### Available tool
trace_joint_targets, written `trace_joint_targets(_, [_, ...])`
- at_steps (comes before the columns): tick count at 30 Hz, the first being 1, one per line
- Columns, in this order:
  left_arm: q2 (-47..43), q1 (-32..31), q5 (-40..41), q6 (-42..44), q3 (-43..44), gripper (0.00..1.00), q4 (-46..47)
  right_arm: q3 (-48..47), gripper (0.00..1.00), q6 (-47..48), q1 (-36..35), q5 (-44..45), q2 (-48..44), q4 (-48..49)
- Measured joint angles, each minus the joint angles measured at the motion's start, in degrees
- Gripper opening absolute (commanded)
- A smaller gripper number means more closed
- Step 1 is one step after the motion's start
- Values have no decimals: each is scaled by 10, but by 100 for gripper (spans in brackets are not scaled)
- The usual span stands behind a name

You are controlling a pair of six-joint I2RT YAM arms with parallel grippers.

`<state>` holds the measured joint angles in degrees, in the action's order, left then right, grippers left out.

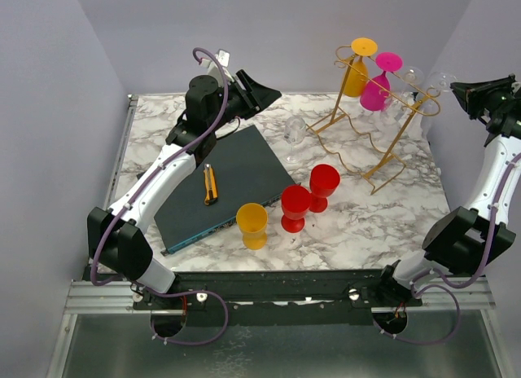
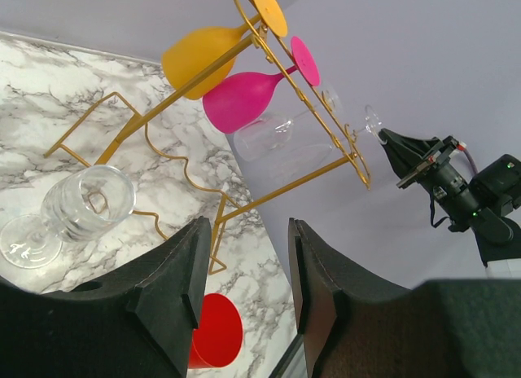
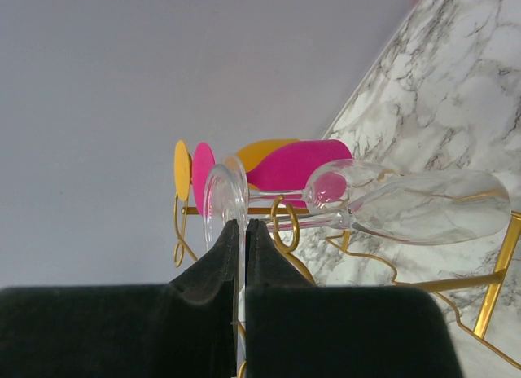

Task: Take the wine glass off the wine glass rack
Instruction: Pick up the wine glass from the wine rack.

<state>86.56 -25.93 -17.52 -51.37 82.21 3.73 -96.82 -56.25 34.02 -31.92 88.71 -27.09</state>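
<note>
The grip looks made, but the glass has not yet been drawn out. The thin gold wire wine glass rack (image 1: 397,146) stands at the far right of the white marble table (image 1: 391,223). The clear wine glass (image 3: 431,207) hangs bowl down at the rack's right end, with its stem between the rails and its round foot (image 3: 221,195) above the curled ends. The right gripper (image 3: 242,227) sits at that foot, its fingers pressed almost together on the thin rim of the disc, so it appears to have the glass pinched by the foot.

Just left of it on the rack hangs another transparent stemmed glass (image 2: 264,138). Further left are a pink plastic glass (image 1: 376,91) and an orange plastic glass (image 1: 355,78).

The left gripper (image 2: 248,239) hovers over the far middle of the table, facing the rack. Its jaws are roughly half apart and hold nothing.

A clear stemmed glass (image 1: 295,132) stands upright on the table near the rack's left legs. Nearer are two red goblets (image 1: 324,182) and an orange goblet (image 1: 252,223); whether any of these came off the rack cannot be told.

Left to do, as I judge it: slide the pinched glass along the rails and out past the scrolls without knocking its neighbour, then carry it clear
</note>
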Motion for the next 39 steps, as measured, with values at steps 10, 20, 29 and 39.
trace_joint_targets(10, [-1,0,0,0,0,48,0,-2,0,-16,1,1,11,30])
trace_joint_targets(20, [-1,0,0,0,0,48,0,-12,0,-22,1,2,35,48])
trace_joint_targets(29, [-1,0,0,0,0,48,0,-13,0,-23,2,4,39,61])
trace_joint_targets(39, [-1,0,-1,0,0,48,0,-36,0,-11,2,31,40,42])
